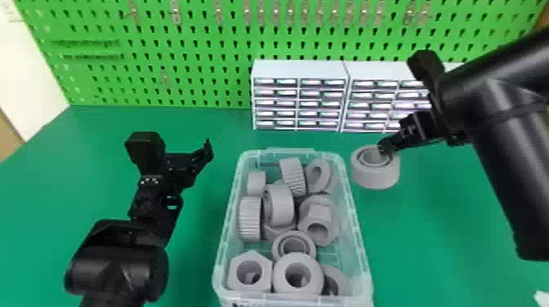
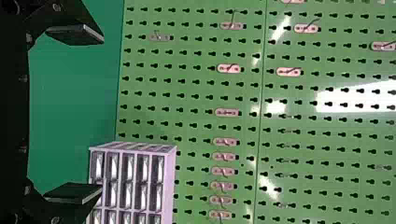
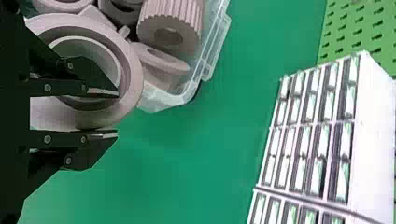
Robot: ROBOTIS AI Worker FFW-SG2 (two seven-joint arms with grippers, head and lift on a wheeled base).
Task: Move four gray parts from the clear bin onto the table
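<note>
Jaws of the right gripper (image 1: 386,147) pinch the wall of a gray ring (image 1: 376,179), one finger inside its hole, one outside, right of the clear bin (image 1: 224,245). The left gripper (image 1: 203,155) has open jaws.

1. The robot's left arm (image 1: 118,261), lower left of the head view, sported a glossy black, rounded housing.
2. The right arm (image 1: 494,102), upper right, displayed thick, smooth black tubing.
3. The right gripper (image 1: 384,147) featured flat black fingers (image 3: 93,151), round silvery screws (image 3: 47,139) and pale inner edges.
</note>
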